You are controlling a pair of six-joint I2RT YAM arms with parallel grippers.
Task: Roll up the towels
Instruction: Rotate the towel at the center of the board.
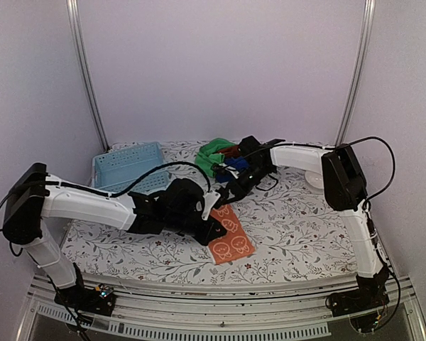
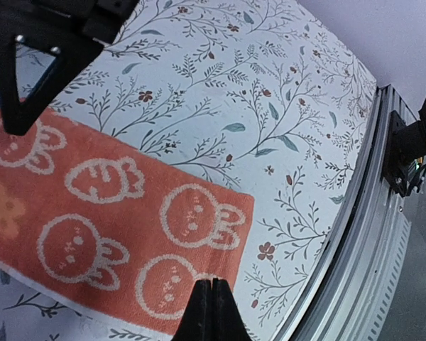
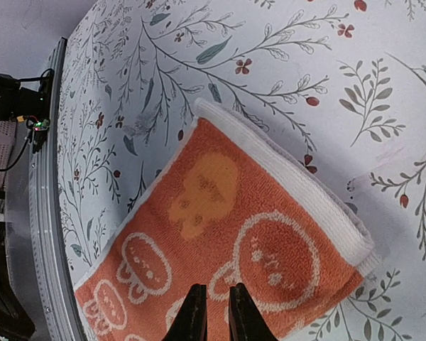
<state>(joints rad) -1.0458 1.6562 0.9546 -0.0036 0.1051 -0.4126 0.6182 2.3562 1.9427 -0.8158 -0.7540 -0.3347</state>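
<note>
We're moving above the orange towel (image 2: pixel 128 220), left end effector (image 2: pixel 211 312) shut, right end effector (image 3: pixel 216 316) nearly shut, risking a shallow pinch slipping.

Top view: moderately bright, even diffuse light from overhead; lilac cast on the walls (image 1: pixel 220 64); soft shadow under the left arm (image 1: pixel 92 202) at centre left; detail coarse. Left wrist view: bright, no glare; table (image 2: pixel 270 106) print sharp; its edge bows at the right of the frame. Right wrist view: orange towel (image 3: pixel 255 234) weave crisp at centre; lower left corner dim
</note>
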